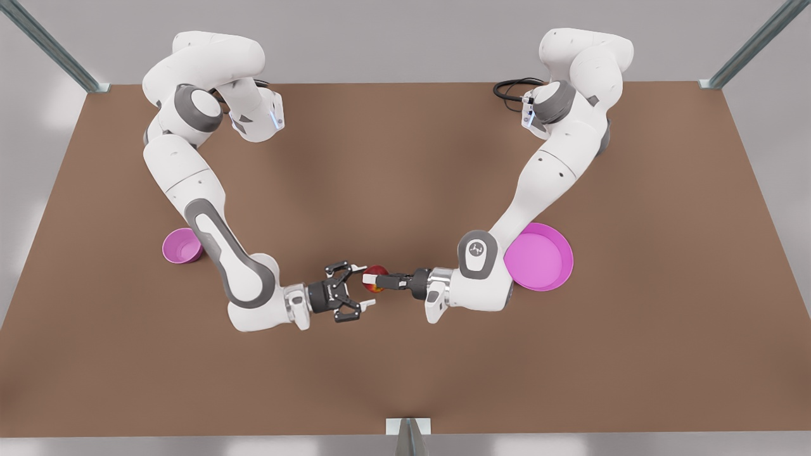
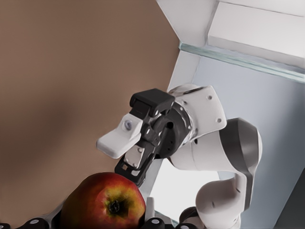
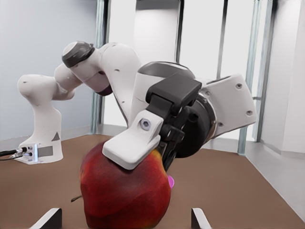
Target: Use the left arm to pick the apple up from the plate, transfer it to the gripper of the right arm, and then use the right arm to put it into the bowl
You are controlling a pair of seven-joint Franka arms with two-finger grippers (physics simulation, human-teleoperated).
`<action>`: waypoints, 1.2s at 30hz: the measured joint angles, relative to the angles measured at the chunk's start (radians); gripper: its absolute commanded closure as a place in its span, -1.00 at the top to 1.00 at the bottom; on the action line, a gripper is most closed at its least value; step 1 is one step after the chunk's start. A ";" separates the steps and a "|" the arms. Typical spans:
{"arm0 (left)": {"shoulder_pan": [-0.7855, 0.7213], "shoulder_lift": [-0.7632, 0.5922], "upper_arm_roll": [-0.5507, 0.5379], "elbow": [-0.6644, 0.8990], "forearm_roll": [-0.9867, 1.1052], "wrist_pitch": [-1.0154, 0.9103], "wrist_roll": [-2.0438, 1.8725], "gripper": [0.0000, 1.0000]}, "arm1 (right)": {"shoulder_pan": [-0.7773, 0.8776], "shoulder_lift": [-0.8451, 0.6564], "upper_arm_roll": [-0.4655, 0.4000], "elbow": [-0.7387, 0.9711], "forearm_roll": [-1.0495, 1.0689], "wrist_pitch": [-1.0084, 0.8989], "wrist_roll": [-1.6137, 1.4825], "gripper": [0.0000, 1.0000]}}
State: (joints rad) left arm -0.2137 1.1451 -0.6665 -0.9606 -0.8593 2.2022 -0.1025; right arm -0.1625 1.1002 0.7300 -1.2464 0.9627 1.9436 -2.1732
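The red apple [image 1: 377,278] with a yellowish patch hangs above the table's middle, and my left gripper [image 1: 375,279], reaching in from the front view's right, is shut on it. The left wrist view has the apple [image 2: 105,202] close up. My right gripper [image 1: 363,288] faces it from the front view's left, open, its fingertips [image 3: 47,219] standing apart on either side of the apple [image 3: 124,191] without touching it. The wide pink plate [image 1: 546,259] lies bare behind the left arm's elbow. The small deep pink bowl [image 1: 179,246] sits beside the right arm's forearm.
The brown table [image 1: 405,158] carries the two arm bases at its far side. A black cable [image 1: 510,88] coils by the base on the front view's right. Metal frame posts stand at the corners and at the near edge's middle [image 1: 408,434].
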 measured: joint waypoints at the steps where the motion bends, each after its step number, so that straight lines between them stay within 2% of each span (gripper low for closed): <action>1: -0.001 0.001 0.000 0.000 0.000 0.001 0.002 0.38 | 0.000 0.000 0.002 -0.001 0.000 0.001 -0.004 1.00; 22: -0.013 0.008 0.000 0.001 0.000 0.012 0.021 0.38 | 0.023 0.000 0.027 0.002 0.002 0.028 -0.039 1.00; 23: -0.014 0.008 0.000 0.000 0.000 0.013 0.022 0.38 | 0.023 0.000 0.027 0.002 0.002 0.029 -0.039 0.98; 24: -0.015 0.007 0.000 0.001 0.000 0.014 0.022 0.38 | 0.023 -0.001 0.028 0.002 0.002 0.030 -0.039 0.83; 25: -0.016 0.007 0.000 0.001 0.000 0.015 0.023 0.38 | 0.023 -0.001 0.028 0.002 0.001 0.030 -0.039 0.44; 26: -0.016 0.007 0.000 0.001 0.001 0.016 0.023 0.39 | 0.023 -0.002 0.028 0.002 -0.001 0.030 -0.038 0.30; 27: -0.016 0.007 0.000 0.000 0.000 0.016 0.024 0.57 | 0.023 -0.002 0.028 0.002 -0.002 0.030 -0.037 0.27; 28: -0.016 0.006 0.000 0.000 -0.002 0.016 0.026 0.64 | 0.022 -0.002 0.028 0.002 -0.004 0.030 -0.036 0.27; 29: -0.016 0.006 0.000 0.000 -0.005 0.017 0.028 1.00 | 0.022 -0.003 0.028 0.002 -0.005 0.030 -0.035 0.27; 36: -0.009 0.001 0.000 0.000 -0.008 0.016 0.039 1.00 | 0.016 -0.006 0.028 0.002 -0.012 0.026 -0.026 0.28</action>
State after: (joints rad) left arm -0.2222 1.1460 -0.6665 -0.9605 -0.8673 2.2182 -0.0631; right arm -0.1467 1.0939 0.7582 -1.2442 0.9505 1.9698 -2.1993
